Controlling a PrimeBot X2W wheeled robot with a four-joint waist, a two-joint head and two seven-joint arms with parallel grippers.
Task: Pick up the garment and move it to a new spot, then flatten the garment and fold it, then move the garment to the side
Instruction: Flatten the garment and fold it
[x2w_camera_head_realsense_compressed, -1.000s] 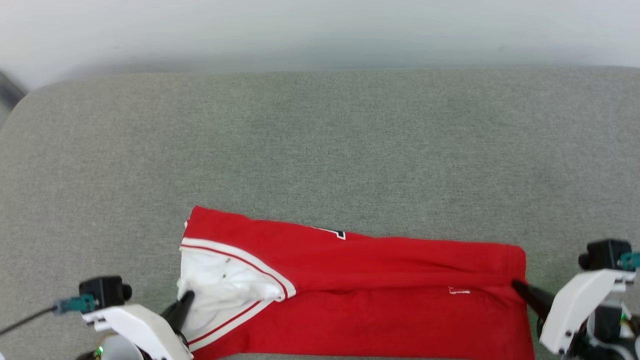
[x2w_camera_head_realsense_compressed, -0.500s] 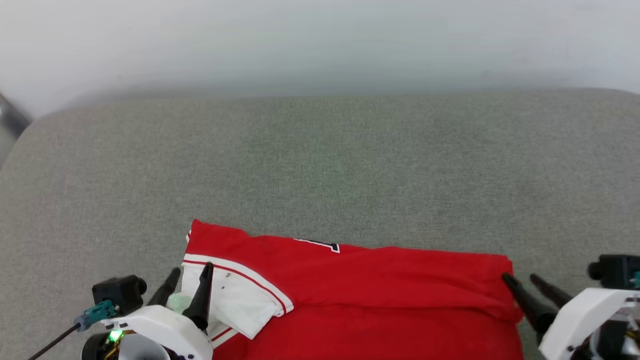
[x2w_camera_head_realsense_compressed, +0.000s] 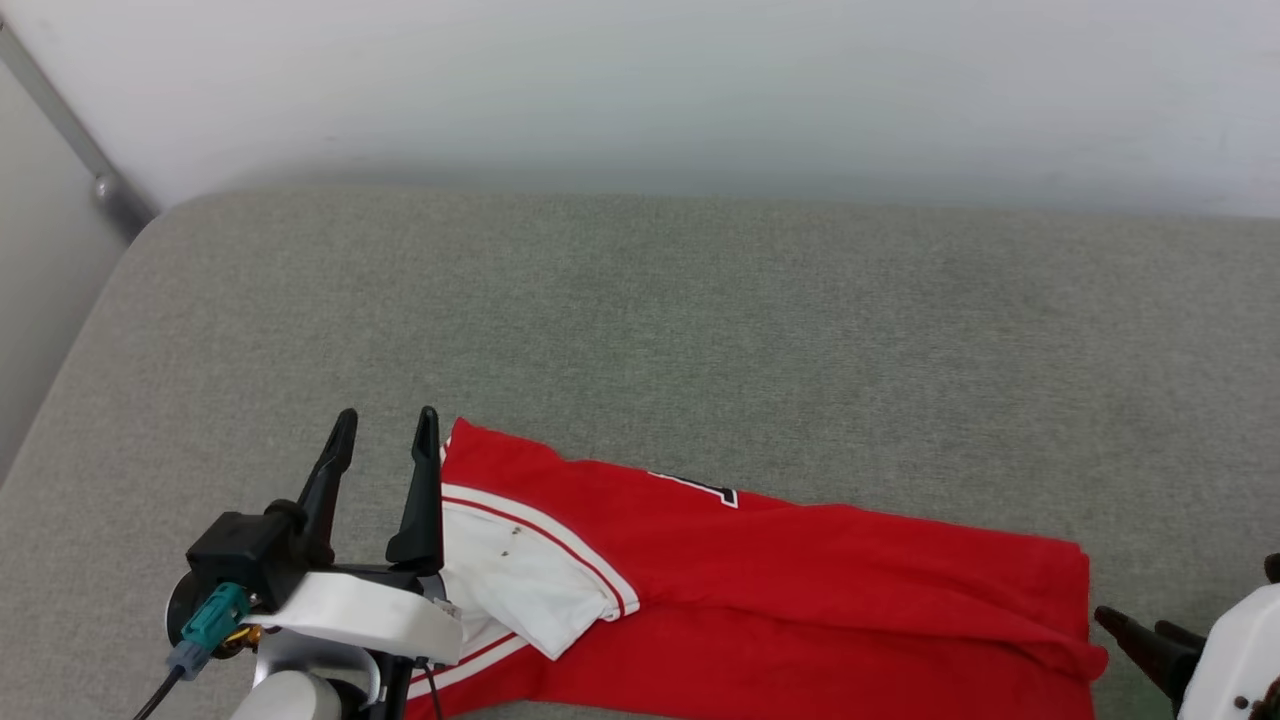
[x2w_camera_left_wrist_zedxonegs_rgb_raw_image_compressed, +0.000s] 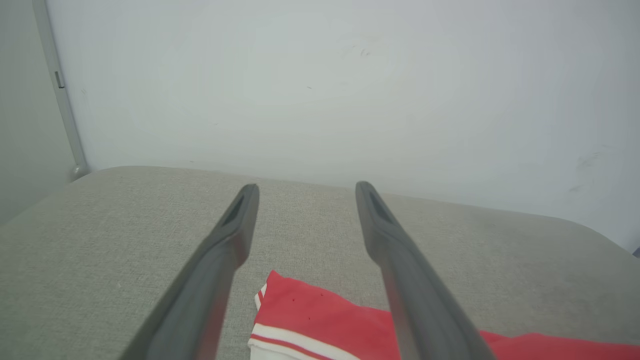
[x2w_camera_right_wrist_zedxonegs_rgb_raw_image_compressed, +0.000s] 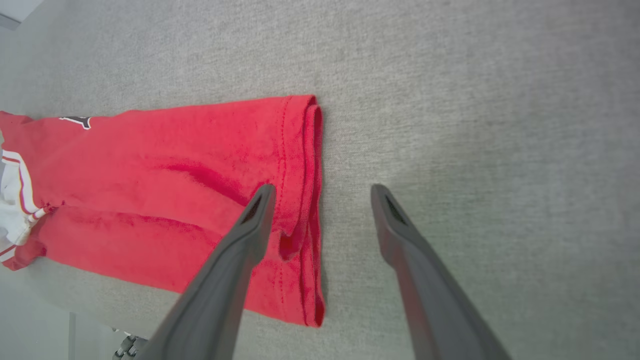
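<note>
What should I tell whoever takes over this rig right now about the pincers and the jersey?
Left pincer: open, empty, raised beside the sleeve end of the garment.
Right pincer: open, empty, at the hem end, one finger above the cloth.
Jersey: lying at the near edge of the grey cushion, folded lengthwise into a long band, white sleeve on top.
Done: flattening and a lengthwise fold, by the look of it.
To do: probably a crosswise fold, then move it to the side.
</note>
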